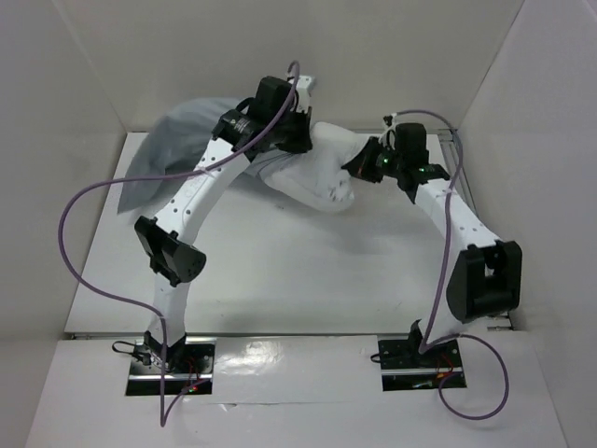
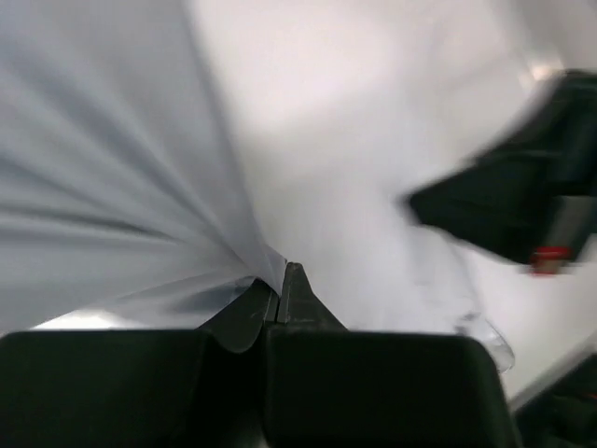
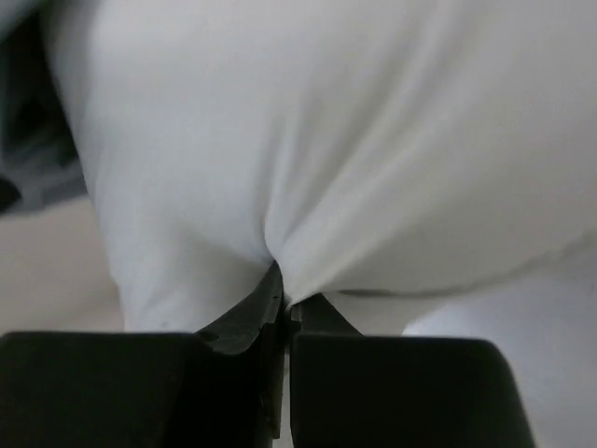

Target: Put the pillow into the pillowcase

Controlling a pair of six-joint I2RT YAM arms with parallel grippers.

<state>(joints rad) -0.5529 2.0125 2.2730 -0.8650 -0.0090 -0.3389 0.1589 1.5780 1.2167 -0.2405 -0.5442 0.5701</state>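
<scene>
Grey fabric is what the left gripper [image 2: 283, 291] has got. Its jaws are pressed together on a fold of the pillowcase [image 2: 103, 177], and the cloth fans out from the tips in tight creases. From the top camera the pillowcase is held up, spread out over the far left of the table [image 1: 280, 280], partly behind the left arm [image 1: 201, 191]. The pillow [image 1: 312, 173] is held up just to the right of it, over the far middle of the table, touching the grey cloth. The right gripper [image 3: 283, 301] is clamped too, pinching a bit of the pillow's white cover so it puckers into the tips. In the left wrist view the right gripper shows up as a blurry dark shape against the pillow. How far the pillow is inside the case, can't really tell, since the left arm covers the join.
</scene>
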